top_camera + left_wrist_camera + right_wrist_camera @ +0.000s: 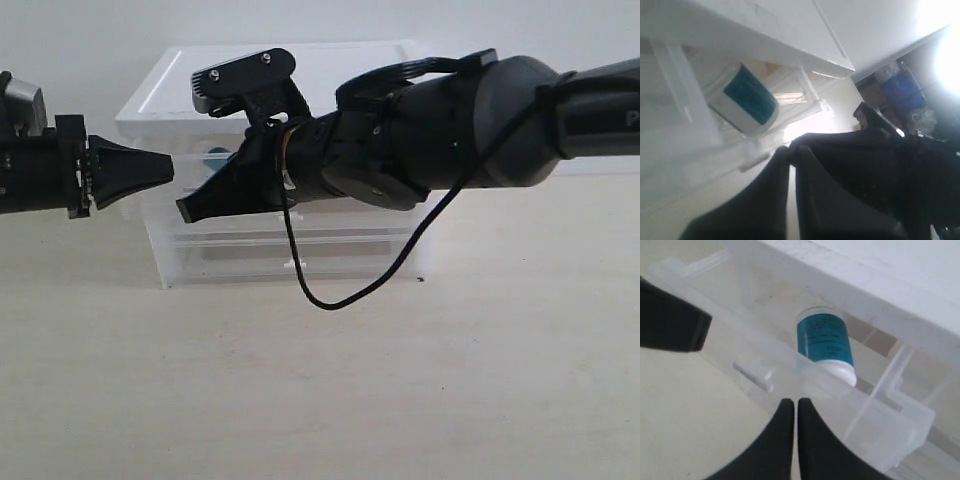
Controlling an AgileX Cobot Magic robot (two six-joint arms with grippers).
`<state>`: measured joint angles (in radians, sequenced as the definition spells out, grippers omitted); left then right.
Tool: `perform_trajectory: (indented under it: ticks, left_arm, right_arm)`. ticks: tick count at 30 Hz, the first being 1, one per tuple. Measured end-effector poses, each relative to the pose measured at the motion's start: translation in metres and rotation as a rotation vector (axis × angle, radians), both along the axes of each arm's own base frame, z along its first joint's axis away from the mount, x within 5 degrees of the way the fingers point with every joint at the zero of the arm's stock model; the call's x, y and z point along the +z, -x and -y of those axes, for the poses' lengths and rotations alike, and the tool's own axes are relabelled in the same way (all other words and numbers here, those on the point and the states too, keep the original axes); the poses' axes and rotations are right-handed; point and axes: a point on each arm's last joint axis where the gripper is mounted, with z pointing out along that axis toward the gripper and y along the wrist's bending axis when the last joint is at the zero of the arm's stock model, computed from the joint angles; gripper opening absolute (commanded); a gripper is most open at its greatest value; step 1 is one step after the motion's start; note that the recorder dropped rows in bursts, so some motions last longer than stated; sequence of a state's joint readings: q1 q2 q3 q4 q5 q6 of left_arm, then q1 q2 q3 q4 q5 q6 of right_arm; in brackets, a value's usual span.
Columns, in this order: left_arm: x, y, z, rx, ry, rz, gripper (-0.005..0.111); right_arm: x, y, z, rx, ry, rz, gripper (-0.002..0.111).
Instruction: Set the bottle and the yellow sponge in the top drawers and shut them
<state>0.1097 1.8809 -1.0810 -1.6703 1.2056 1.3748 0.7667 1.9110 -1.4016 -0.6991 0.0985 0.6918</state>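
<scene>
Lying in one top drawer (865, 415), one bottle (826, 342); left hand (791, 155) narrow, empty; right hand (794, 407) narrow, empty.

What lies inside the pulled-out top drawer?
The bottle lies on its side in the top drawer, close behind its front wall. No yellow sponge shows there. The drawer's rear, under the cabinet top, is covered and cannot be seen.

Pale table (320, 400); drawer cabinet (220, 250) standing on it.

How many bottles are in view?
1. The bottle lies on its side inside a top drawer; the right arm could hide others.
</scene>
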Motion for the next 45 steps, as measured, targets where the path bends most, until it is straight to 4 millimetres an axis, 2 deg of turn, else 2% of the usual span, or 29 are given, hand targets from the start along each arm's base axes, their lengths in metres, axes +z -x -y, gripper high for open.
perform_trajectory:
  ticks: [5,12,16,19,29,34,38,42,44,45]
  left_arm:
    - [0.016,-0.011,-0.002,0.021,0.018,0.045,0.004]
    - [0.019,-0.017,-0.004,0.05,-0.02,0.054,0.004]
    - [0.02,-0.017,-0.003,0.041,-0.019,0.035,0.004]
    - [0.024,-0.017,-0.002,0.006,-0.027,0.015,0.004]
    - [0.024,-0.01,-0.002,-0.036,-0.038,-0.023,0.004]
    - [0.031,0.014,-0.001,-0.027,-0.033,0.008,0.004]
    - [0.041,0.04,0.002,-0.009,-0.021,0.055,0.004]
    - [0.044,0.076,0.006,0.008,-0.012,0.091,0.004]
    - [0.048,0.11,0.009,0.023,-0.005,0.127,0.004]
    - [0.05,0.12,0.011,0.023,-0.01,0.147,0.004]
  right_arm:
    - [-0.007,-0.015,0.006,-0.028,0.004,-0.003,0.0]
    - [-0.006,-0.037,0.027,-0.059,-0.045,0.021,0.0]
    - [-0.005,-0.04,0.028,-0.05,-0.068,0.035,0.0]
    - [0.005,-0.044,0.026,-0.05,-0.087,0.059,0.0]
    - [0.008,-0.049,0.03,-0.113,-0.034,0.04,0.0]
    - [0.04,-0.018,0.048,-0.065,-0.104,0.092,0.0]
    - [0.044,0.006,0.064,-0.061,-0.139,0.069,0.0]
    - [0.049,0.036,0.08,-0.022,-0.216,0.064,0.0]
    - [0.056,0.06,0.096,-0.01,-0.272,0.067,0.0]
    - [0.054,0.067,0.101,-0.013,-0.278,0.057,0.0]
